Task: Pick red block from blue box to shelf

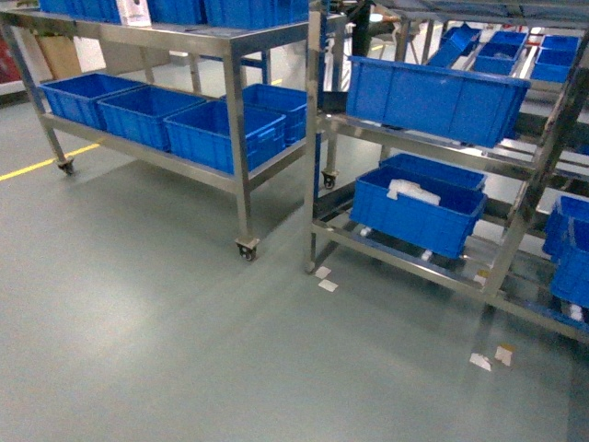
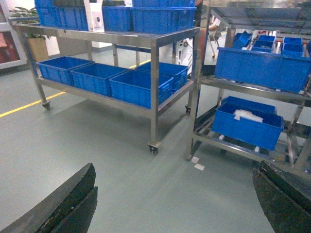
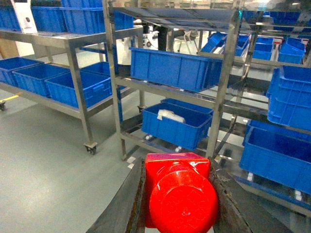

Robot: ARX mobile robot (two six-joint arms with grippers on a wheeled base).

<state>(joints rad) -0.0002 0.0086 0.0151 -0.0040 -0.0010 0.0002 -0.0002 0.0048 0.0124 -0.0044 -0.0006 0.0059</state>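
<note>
The red block [image 3: 180,194], glossy with its round stud facing the camera, sits clamped between the two dark fingers of my right gripper [image 3: 177,166], which is shut on it. Beyond it stands the shelf [image 3: 112,73], a tiered stainless-steel rack holding dark blue crates; the shelf also shows in the head view [image 1: 316,138] and the left wrist view [image 2: 197,97]. My left gripper [image 2: 175,167] hangs open above bare floor, fingers wide apart and holding nothing. The blue box is out of view. Neither gripper shows in the head view.
A wheeled steel cart [image 1: 235,138] with dark blue crates [image 1: 225,133] stands left of the shelf. A crate holding white packets [image 1: 416,210] sits on the shelf's low tier. Paper scraps [image 1: 324,279] lie on the grey floor, and a yellow line [image 1: 46,163] runs at left.
</note>
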